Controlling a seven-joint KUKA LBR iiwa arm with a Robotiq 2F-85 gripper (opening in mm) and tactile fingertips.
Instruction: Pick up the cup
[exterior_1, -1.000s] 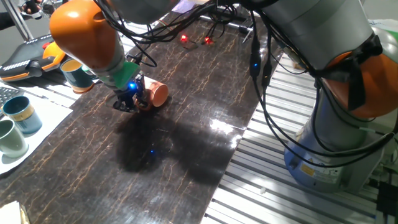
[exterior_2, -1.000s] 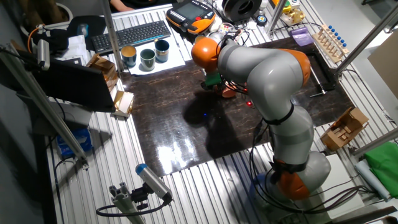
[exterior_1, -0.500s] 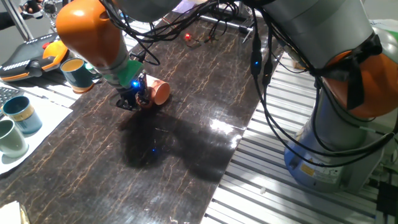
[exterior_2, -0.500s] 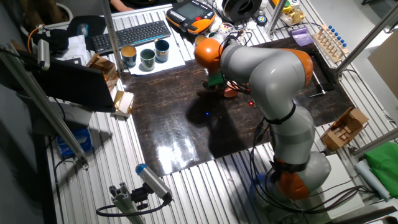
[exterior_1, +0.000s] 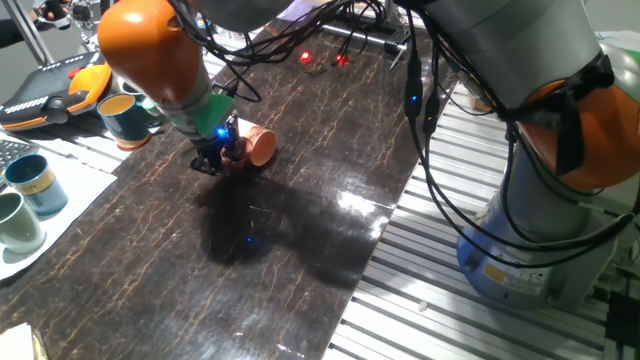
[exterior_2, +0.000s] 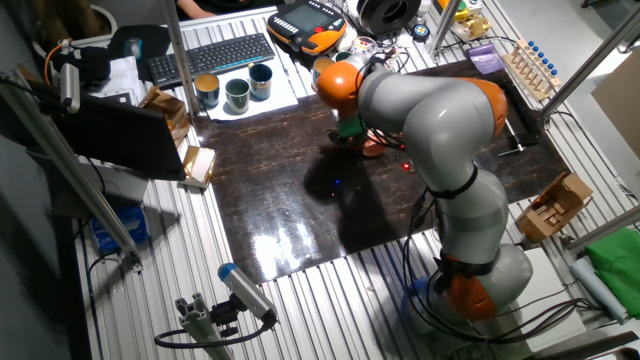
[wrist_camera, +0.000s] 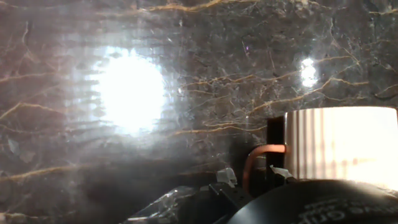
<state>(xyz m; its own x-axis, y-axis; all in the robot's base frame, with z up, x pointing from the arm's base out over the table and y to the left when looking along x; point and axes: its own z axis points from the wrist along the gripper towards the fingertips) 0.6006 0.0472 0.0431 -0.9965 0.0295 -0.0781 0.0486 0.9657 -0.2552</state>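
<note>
The cup (exterior_1: 257, 147) lies on its side on the dark marble tabletop (exterior_1: 300, 210), its salmon-orange base facing outward. My gripper (exterior_1: 222, 160) is right against its left side, jaws part open at the handle end. In the other fixed view the cup (exterior_2: 372, 148) is a small orange spot under the hand (exterior_2: 352, 138). In the hand view the cream body (wrist_camera: 339, 146) fills the right side, and the orange loop handle (wrist_camera: 255, 163) sits just above my gripper (wrist_camera: 252, 183), whose fingertips are mostly hidden by the dark hand.
Dark teal mugs (exterior_1: 28, 185) stand on white paper at the left, with another mug (exterior_1: 124, 117) behind the arm. A keyboard (exterior_2: 210, 55) and an orange pendant (exterior_2: 310, 22) lie at the far side. The slatted metal table edge (exterior_1: 420, 270) is to the right.
My gripper and the cup have shifted together slightly to the right and away from the front edge. The arm's elbow has swung the same way.
</note>
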